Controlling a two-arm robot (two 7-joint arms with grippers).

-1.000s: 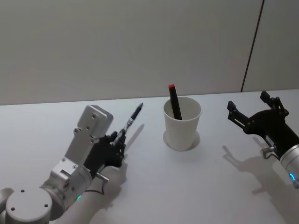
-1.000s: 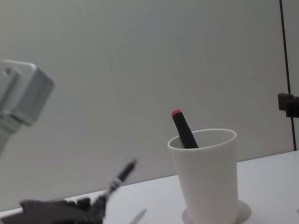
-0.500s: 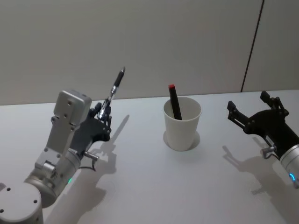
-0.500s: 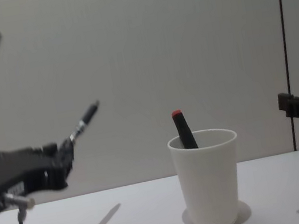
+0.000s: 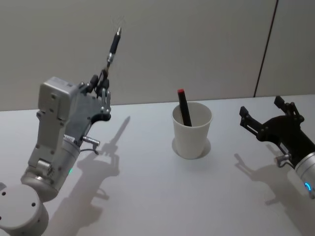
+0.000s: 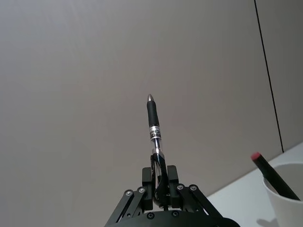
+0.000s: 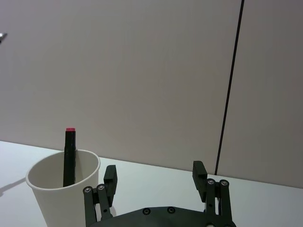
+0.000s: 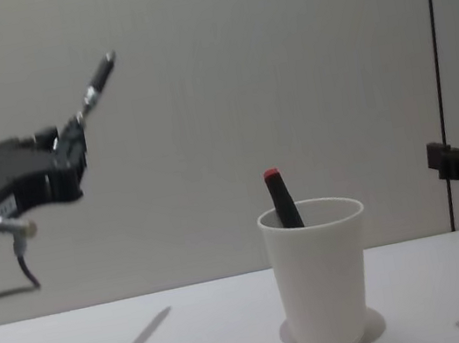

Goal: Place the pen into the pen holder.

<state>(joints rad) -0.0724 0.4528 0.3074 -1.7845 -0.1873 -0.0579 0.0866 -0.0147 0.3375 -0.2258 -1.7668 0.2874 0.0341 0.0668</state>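
My left gripper (image 5: 101, 82) is shut on the lower end of a black and silver pen (image 5: 113, 45), held high above the table and well left of the pen holder. The pen points up and slightly toward the holder, as the chest view shows (image 8: 95, 82). In the left wrist view the pen (image 6: 154, 128) rises straight out of the closed fingers (image 6: 166, 174). The pen holder (image 5: 192, 130) is a white paper cup standing upright at mid-table. My right gripper (image 5: 261, 107) hovers open to its right, holding nothing.
A black marker with a red cap (image 5: 183, 107) leans inside the cup, its top sticking out above the rim (image 8: 282, 198). The white table (image 5: 162, 196) ends at a plain wall close behind the cup.
My left arm has lifted the pen from just above the table to high in the air, turning it more upright. The right arm and the cup have not moved.
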